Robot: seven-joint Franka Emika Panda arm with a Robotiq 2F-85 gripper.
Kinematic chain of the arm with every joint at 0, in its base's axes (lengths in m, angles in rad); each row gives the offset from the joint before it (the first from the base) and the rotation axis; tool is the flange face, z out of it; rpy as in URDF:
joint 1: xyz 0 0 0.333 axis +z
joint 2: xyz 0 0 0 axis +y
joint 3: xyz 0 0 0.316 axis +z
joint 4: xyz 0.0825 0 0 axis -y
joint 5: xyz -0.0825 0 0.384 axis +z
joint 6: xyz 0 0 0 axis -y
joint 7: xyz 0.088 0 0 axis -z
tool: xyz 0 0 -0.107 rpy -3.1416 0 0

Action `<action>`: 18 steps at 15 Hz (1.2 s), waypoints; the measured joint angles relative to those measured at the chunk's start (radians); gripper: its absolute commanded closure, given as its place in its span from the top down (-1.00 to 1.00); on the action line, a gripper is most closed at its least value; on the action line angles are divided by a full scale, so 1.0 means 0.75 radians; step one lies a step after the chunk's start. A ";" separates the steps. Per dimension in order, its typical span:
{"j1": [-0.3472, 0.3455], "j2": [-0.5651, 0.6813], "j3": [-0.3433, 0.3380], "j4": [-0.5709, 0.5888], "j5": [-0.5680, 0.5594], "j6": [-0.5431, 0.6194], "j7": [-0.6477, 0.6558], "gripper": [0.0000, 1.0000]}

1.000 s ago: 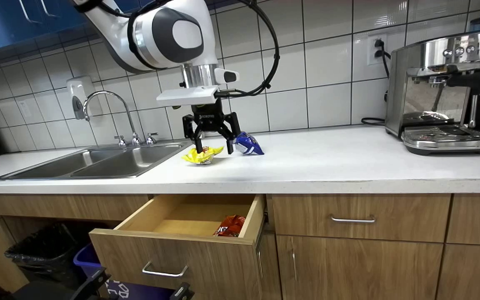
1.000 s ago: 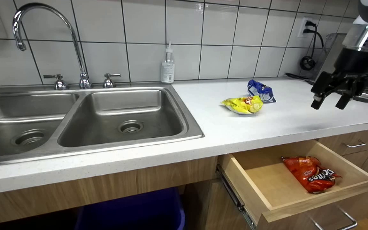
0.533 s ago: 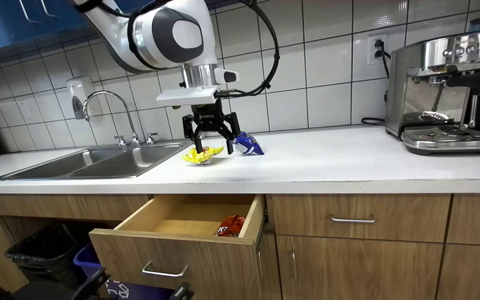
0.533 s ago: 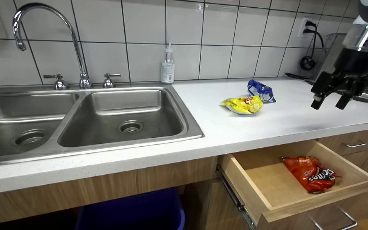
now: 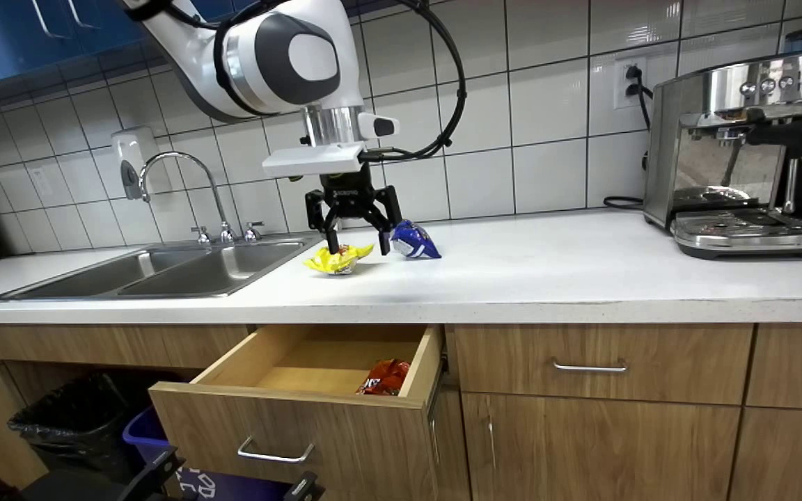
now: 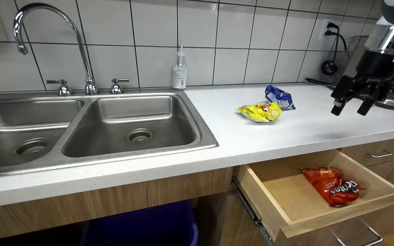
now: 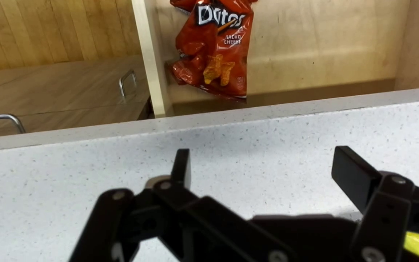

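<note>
My gripper [image 7: 260,163] is open above the white countertop [image 7: 260,138], its fingers spread wide with only bare counter seen between them in the wrist view. A yellow snack bag [image 6: 261,112] lies on the counter, with a blue bag [image 6: 280,97] right behind it. In an exterior view the gripper [image 6: 350,109] hangs well to the right of both bags, apart from them. Only a corner of the yellow bag [image 7: 418,245] shows in the wrist view. A red Doritos bag [image 7: 215,47] rests inside the pulled-out drawer [image 6: 282,201], beyond the counter's front edge.
A double steel sink [image 6: 197,140] with a tall faucet [image 6: 77,37] is set into the counter. By the tiled wall stand a pump bottle [image 6: 180,73] and, farther along, an espresso machine [image 5: 742,160]. A blue bin [image 6: 142,222] sits below the counter.
The gripper has, in an exterior view, shifted a little to the left. Its fingers have stayed apart; the bags and drawer have not moved.
</note>
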 measured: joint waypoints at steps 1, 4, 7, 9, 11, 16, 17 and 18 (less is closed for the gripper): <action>0.003 0.002 0.000 0.010 0.000 0.001 0.000 1.00; 0.012 0.020 0.000 0.059 0.000 0.001 0.000 1.00; 0.014 0.057 0.000 0.128 0.000 0.001 0.000 1.00; 0.014 0.089 0.000 0.180 0.000 0.001 0.000 1.00; 0.014 0.121 0.001 0.229 0.000 0.001 0.000 1.00; 0.014 0.223 0.007 0.365 0.000 0.000 -0.001 1.00; 0.014 0.239 0.008 0.389 0.000 0.000 -0.006 1.00; 0.014 0.256 0.010 0.416 0.001 0.000 -0.011 1.00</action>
